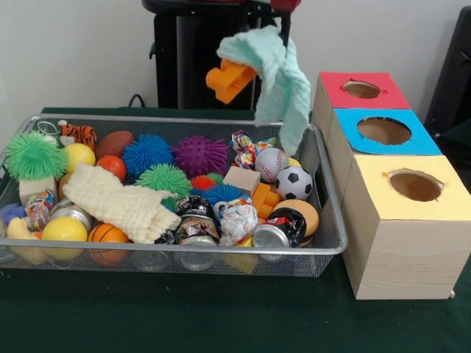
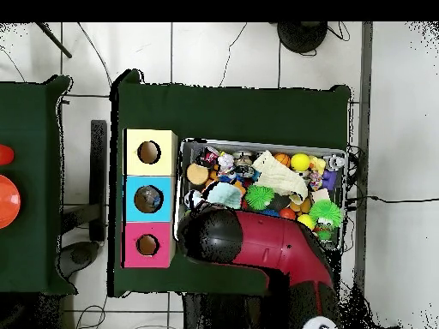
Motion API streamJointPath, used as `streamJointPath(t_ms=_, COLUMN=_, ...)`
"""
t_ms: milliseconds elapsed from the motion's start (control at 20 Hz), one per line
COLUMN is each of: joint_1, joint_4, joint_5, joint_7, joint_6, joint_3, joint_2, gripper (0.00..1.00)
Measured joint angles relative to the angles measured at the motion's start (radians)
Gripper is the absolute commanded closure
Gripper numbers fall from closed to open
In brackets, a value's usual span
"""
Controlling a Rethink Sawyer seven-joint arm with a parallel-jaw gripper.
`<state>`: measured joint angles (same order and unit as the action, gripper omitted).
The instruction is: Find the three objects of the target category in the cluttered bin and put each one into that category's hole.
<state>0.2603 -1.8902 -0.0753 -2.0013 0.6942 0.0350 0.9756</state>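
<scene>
Above the far right corner of the bin point(image 1: 327, 246), a mint-green cloth point(image 1: 278, 77) dangles from the robot's gripper point(image 1: 282, 16), whose tip barely shows at the top edge of the front view; whether the cloth is pinched there, and how wide the fingers stand, cannot be told. An orange plastic block point(image 1: 229, 79) hangs in the air tangled against the cloth's left side, clear of the clutter below. The wire-mesh bin sits on the dark green table point(image 1: 221, 316), crowded with spiky rubber balls in green, blue and purple, a cream knitted cloth point(image 1: 121, 202), a baseball point(image 1: 271, 163), a small soccer ball point(image 1: 294, 182), a miniature basketball point(image 1: 107, 235), a yellow ball point(image 1: 64, 229), crushed cans and wooden blocks. Just beside the bin's right end stand three wooden boxes in a row, each with a round hole in its coloured top: the red box point(image 1: 360, 90) farthest from the camera, the blue box point(image 1: 383, 131) in the middle, the yellow box point(image 1: 412, 187) nearest. In the overhead view the red and black arm point(image 2: 257, 244) reaches over the bin's edge nearest the robot, the cloth point(image 2: 225, 194) showing pale beyond it.
</scene>
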Motion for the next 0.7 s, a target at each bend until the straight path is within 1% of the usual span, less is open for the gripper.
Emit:
streamJointPath(t_ms=150, joint_1=-0.013, joint_4=0.0, joint_5=0.0, joint_7=0.0, joint_6=-0.056, joint_3=-0.002, joint_2=-0.042, gripper=0.0)
streamJointPath(t_ms=350, joint_1=-0.026, joint_4=0.001, joint_5=-0.021, joint_7=0.0, joint_6=-0.176, joint_3=-0.017, joint_2=-0.114, gripper=0.0)
streamJointPath(t_ms=600, joint_1=-0.029, joint_4=0.001, joint_5=-0.044, joint_7=0.0, joint_6=-0.253, joint_3=-0.041, joint_2=-0.167, gripper=0.0)
streamJointPath(t_ms=650, joint_1=-0.03, joint_4=0.001, joint_5=-0.051, joint_7=0.0, joint_6=-0.262, joint_3=-0.057, joint_2=-0.185, gripper=1.0)
streamJointPath(t_ms=700, joint_1=-0.03, joint_4=0.001, joint_5=-0.052, joint_7=0.0, joint_6=-0.262, joint_3=-0.059, joint_2=-0.187, gripper=1.0)
